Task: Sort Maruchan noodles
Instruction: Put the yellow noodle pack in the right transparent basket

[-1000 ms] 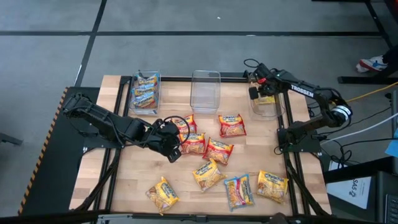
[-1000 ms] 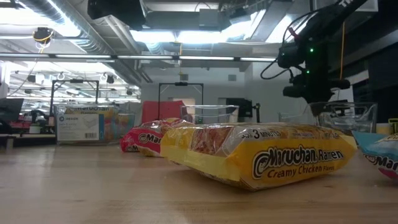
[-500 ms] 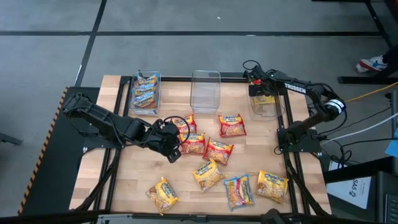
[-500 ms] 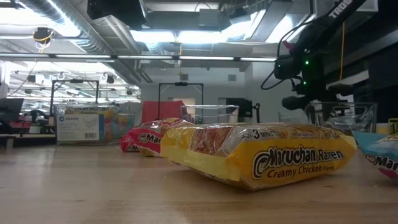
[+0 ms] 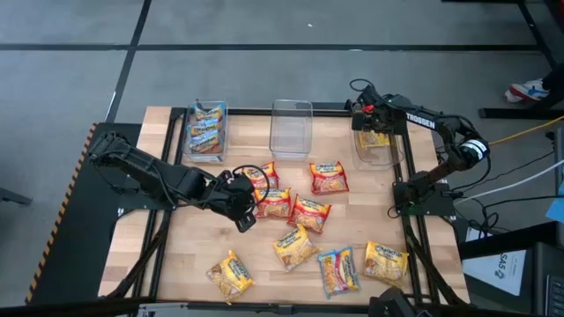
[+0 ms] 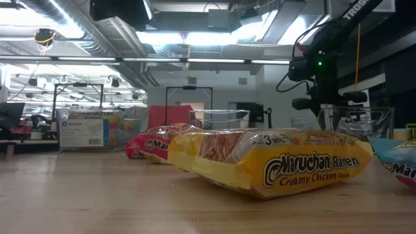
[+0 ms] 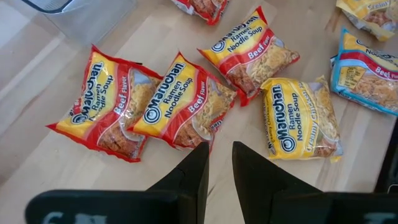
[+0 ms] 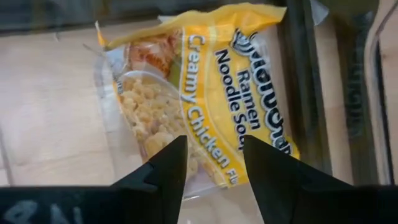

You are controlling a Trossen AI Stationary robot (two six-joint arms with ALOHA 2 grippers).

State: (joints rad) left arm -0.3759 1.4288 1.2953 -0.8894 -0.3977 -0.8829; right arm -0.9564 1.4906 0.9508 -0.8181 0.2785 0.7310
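One yellow packet (image 8: 205, 93) lay binned under the right gripper's (image 8: 211, 162) spread jaws; eight packets awaited on the tabletop (image 5: 176, 255); left gripper (image 7: 217, 165) narrowly parted, empty.

Bench (image 5: 176, 255): light wooden slat top in a dark frame.

Far edge, three clear bins in a row:
- left bin (image 5: 206, 130), stacked with blue packets;
- middle bin (image 5: 291, 128);
- right bin (image 5: 377, 145), one yellow packet (image 5: 375, 138) in it.

Directly on the wood:
- four red beef packets (image 5: 310, 212) clustered mid-bench;
- three yellow chicken packets (image 5: 294, 247) nearer the front;
- one blue packet (image 5: 339, 270) at the front, between two yellow ones.
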